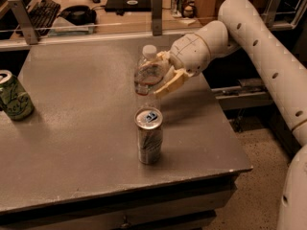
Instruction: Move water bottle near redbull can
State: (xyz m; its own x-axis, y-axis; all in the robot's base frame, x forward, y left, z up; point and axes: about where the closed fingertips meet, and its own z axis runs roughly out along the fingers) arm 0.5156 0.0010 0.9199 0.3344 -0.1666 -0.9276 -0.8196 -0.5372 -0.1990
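Note:
The water bottle (147, 76), clear with a white cap, stands upright just behind the redbull can (149, 136), a slim silver can with a blue mark on its top, near the table's front right. The can hides the bottle's base, so I cannot tell whether it rests on the table. My gripper (164, 72) comes in from the right and is shut on the bottle's upper body, with tan fingers (171, 82) on either side of it.
A green can (14, 101) stands at the left edge of the grey table (76, 128). A rail with posts and a desk with a keyboard lie behind the table. The table's right edge drops to the floor.

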